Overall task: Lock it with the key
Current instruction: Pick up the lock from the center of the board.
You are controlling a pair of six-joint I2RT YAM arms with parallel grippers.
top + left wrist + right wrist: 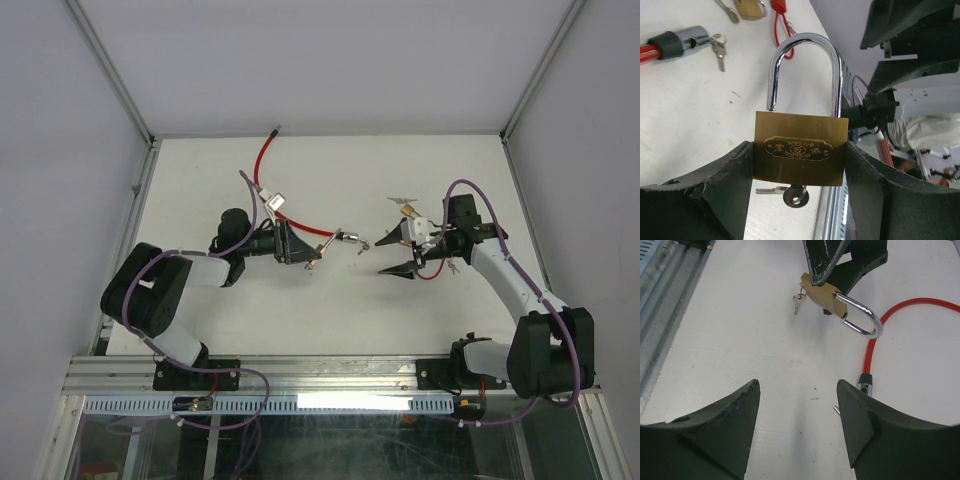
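Over the white tabletop [250, 320], the left gripper [323, 250] is clenched on a brass padlock with a rectangular body [799, 150], one dark finger pressed flat against each narrow side. The lock's long axis runs slantwise across those fingers. Its curved chrome shackle [807, 55] leads away from the wrist, and the keyhole end sticks out past the fingers on the front side. From overhead that puts the shackle pointing diagonally to the back right.

The shackle is sprung: in the left wrist view one leg stands just clear of the body's top face with a thin gap under it, while the other leg sits down in its hole. A small silver key [794, 196] on a ring pokes out of the bottom of the body.

An embossed oval plate fills the front face, with Chinese characters either side of a round emblem. The tiny Latin lettering along its top edge looks like "HONGQIAO", and the line beneath is too fine to read.

The right gripper [800, 425] is released, jaws spread wide with nothing between them. It faces the padlock from near by, apart from it. Its camera sees the shackle's crown tilted its way and the key hanging at the far end.

A red cable lock with a black collar and chrome cylinder [675, 42] lies on the table beyond, loose keys [719, 50] at its tip. A second small brass padlock [750, 7] rests farther back.
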